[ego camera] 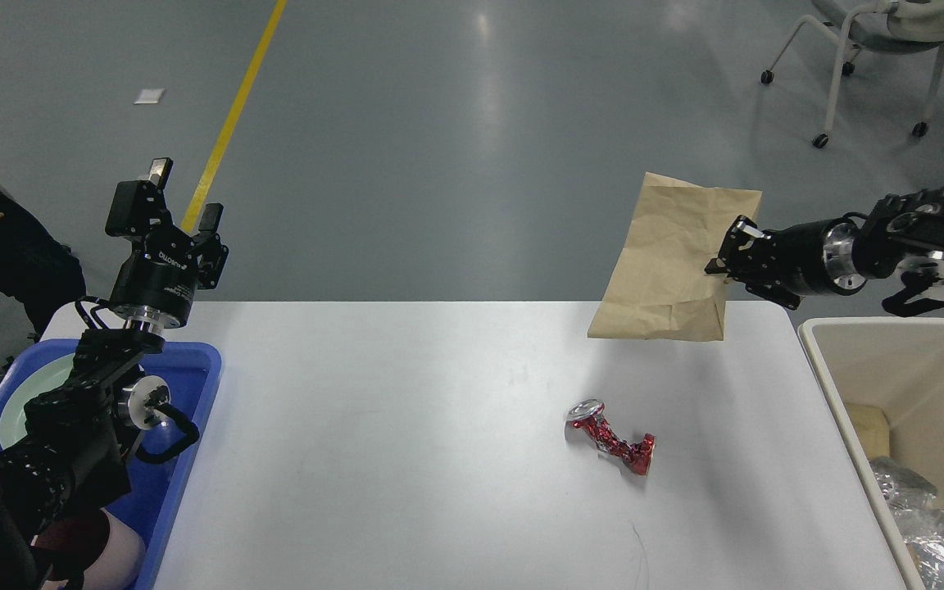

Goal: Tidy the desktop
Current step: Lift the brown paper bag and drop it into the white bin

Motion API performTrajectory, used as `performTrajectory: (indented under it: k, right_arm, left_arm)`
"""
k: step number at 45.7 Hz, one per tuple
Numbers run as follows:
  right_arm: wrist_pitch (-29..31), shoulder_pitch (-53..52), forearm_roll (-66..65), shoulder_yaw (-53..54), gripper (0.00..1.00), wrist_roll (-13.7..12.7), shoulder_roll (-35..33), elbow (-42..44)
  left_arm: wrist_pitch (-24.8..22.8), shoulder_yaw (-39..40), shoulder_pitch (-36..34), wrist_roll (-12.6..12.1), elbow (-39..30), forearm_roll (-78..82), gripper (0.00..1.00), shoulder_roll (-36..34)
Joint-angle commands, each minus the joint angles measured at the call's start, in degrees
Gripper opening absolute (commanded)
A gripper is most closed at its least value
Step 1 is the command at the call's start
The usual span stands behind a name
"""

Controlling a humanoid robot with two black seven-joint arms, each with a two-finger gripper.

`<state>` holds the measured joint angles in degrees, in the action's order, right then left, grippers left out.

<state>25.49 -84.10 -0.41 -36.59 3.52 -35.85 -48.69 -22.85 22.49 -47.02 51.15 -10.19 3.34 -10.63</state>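
Note:
The white desktop [406, 459] fills the lower middle of the head view. My right gripper [724, 256] is shut on the right edge of a brown paper bag [669, 266] and holds it in the air above the table's far right corner. A crushed red can [613, 437] lies on the desktop right of centre. My left gripper [175, 197] is open and empty, raised above the table's far left corner, pointing away to the back, about level.
A blue tray [185, 410] with a pale plate sits at the left edge under my left arm. A beige bin [873, 360] holding foil and other trash stands past the right edge. A person sits at far left. A chair stands at back right.

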Motion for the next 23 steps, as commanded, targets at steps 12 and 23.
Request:
performTrajectory:
  k: [12, 23]
  right_arm:
    - [2.73, -7.39, 2.96, 0.29, 0.00, 0.09, -10.72, 0.35]
    - [-2.20, -2.66, 3.05, -0.50, 0.00, 0.00, -11.08, 9.22]
  left_arm:
    - [0.00, 0.01, 0.00, 0.01, 0.00, 0.00, 0.96, 0.00]
    - [0.00, 0.01, 0.00, 0.01, 0.00, 0.00, 0.96, 0.00]
